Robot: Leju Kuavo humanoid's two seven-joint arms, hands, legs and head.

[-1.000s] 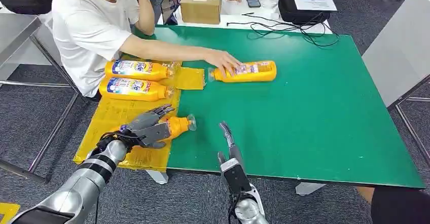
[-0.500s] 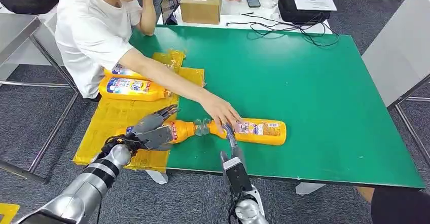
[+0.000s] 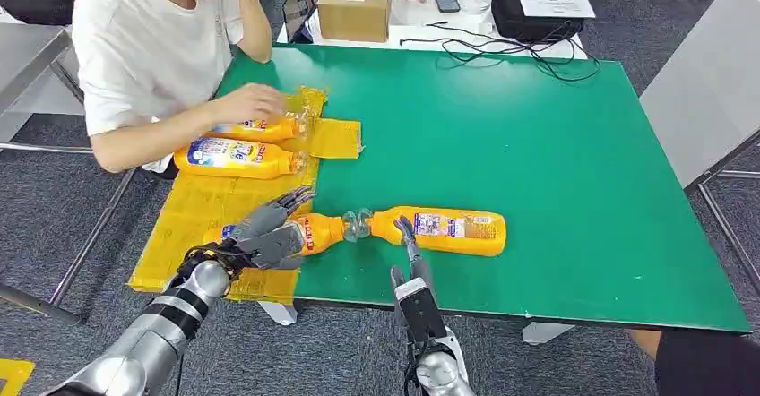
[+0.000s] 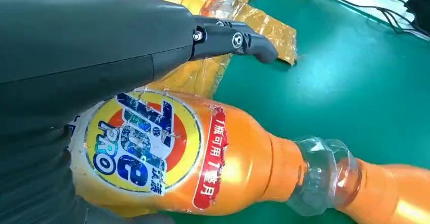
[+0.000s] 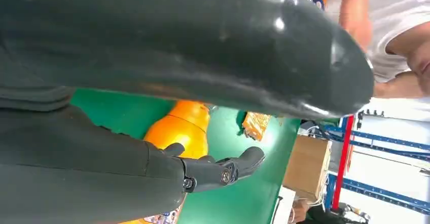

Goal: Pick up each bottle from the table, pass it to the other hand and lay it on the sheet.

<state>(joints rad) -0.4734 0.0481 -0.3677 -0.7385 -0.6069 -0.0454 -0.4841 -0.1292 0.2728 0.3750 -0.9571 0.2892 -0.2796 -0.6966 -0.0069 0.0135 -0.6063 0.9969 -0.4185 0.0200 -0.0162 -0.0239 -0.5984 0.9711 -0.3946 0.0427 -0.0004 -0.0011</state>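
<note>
The bench (image 3: 556,145) is flat green. The sheet (image 3: 202,208) on it is glossy yellow. Each bottle is orange-yellow with a clear cap — the one under the left robot hand (image 3: 262,235) carries a round label (image 4: 142,148) with a yellow ring, orange-red centre and blue letters edged white, plus a red strip of white characters. The bottle (image 3: 448,231) near the right robot hand (image 3: 408,257) has a white-and-blue label. Both robot hands are dark grey. The person's shirt (image 3: 143,47) is white; the box (image 3: 356,6) is brown.
</note>
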